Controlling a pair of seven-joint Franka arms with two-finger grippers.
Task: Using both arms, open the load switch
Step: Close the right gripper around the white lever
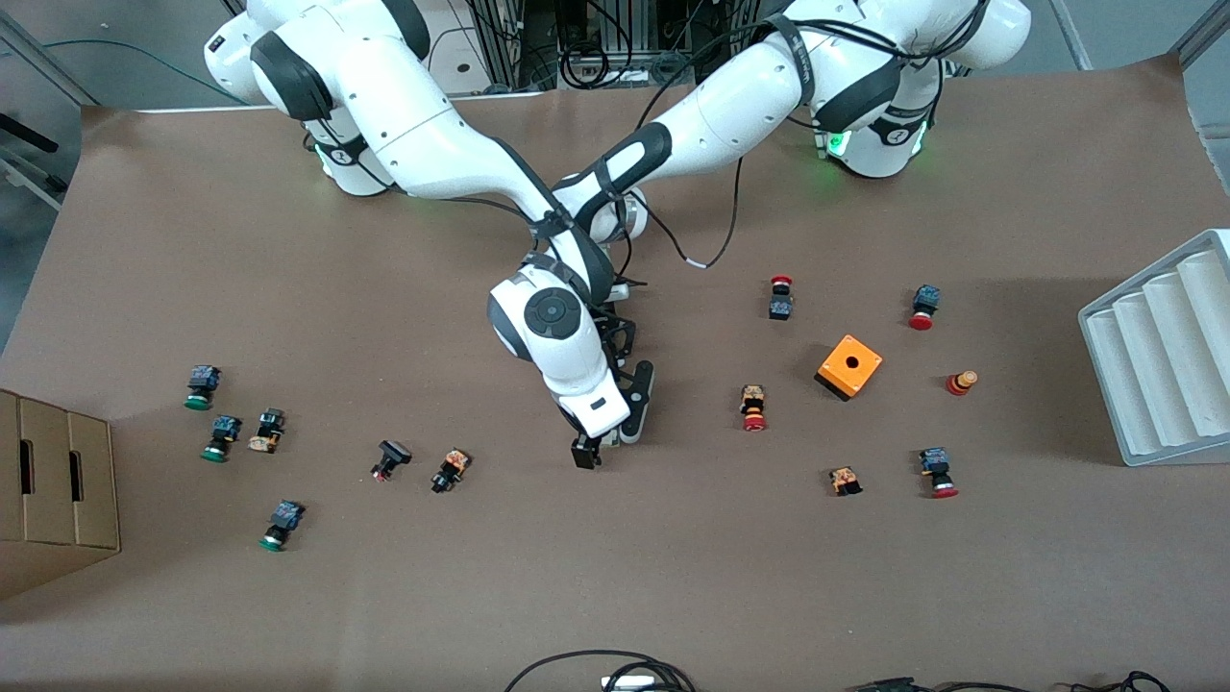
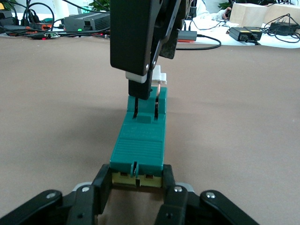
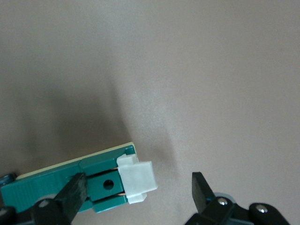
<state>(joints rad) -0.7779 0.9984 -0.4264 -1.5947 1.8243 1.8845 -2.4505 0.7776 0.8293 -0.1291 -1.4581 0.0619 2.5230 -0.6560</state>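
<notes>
**Both arms meet over the switch at mid-table**

A brown paper-covered table [image 1: 673,596] fills the scene, with push-buttons [image 1: 202,386] scattered toward the right arm's end and an orange box [image 1: 849,366] toward the left arm's end. Between them, at the table's middle, is the load switch [image 2: 140,143]. The right gripper [image 3: 136,190] hangs over the switch's white sliding piece [image 3: 137,180] with its fingers spread wide, one on the green body and the other well clear. The left gripper [image 2: 137,180] is clamped on the switch's other end, holding it up off the table. The block looks light, rigid and smooth, likely to skid unless held; the small white slider looks like the place to grip, squarely across its sides.
</notes>
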